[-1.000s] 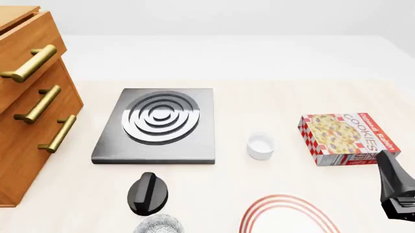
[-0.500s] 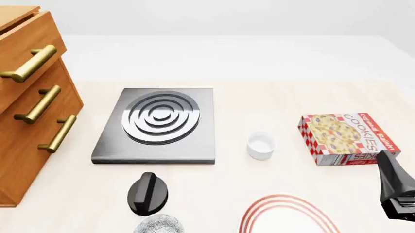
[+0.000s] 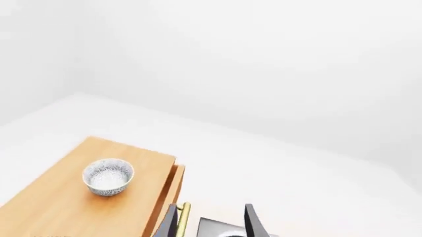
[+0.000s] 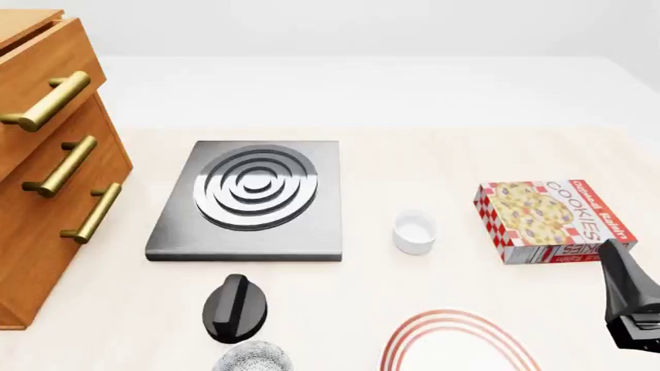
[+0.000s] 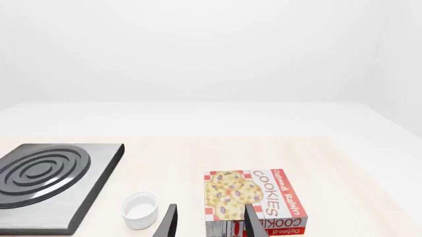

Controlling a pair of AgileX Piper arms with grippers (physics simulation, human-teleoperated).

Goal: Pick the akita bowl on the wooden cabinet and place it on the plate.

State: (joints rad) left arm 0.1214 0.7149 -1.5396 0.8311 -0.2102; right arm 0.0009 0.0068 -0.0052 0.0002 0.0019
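- Plainly, the akita bowl (image 3: 108,176) is sitting upright on the flat top of the wooden cabinet (image 3: 66,207), set in from the front edge, so it is reachable only from above and not from the bench level.
- In the left wrist view, the left gripper (image 3: 209,222) is hanging with its two fingers parted and nothing between them, released; it is pointing past the cabinet's front edge toward the stove plate (image 3: 224,231), so the bowl is lying off to one side of the fingers and well apart from them.
- In my judgement the left arm is being held high so that it is looking down over the cabinet top before any descent.
- The plate (image 4: 459,344) with red rings is lying at the near edge of the bench, cut off by the frame, with a second speckled bowl (image 4: 253,357) near it beside a black knob (image 4: 236,308); that look-alike is not the one wanted.
- The right gripper (image 5: 209,222) is also standing parted and empty, low over the bench, with a cookies box (image 5: 254,200) and a white ramekin (image 5: 140,208) just ahead of it.
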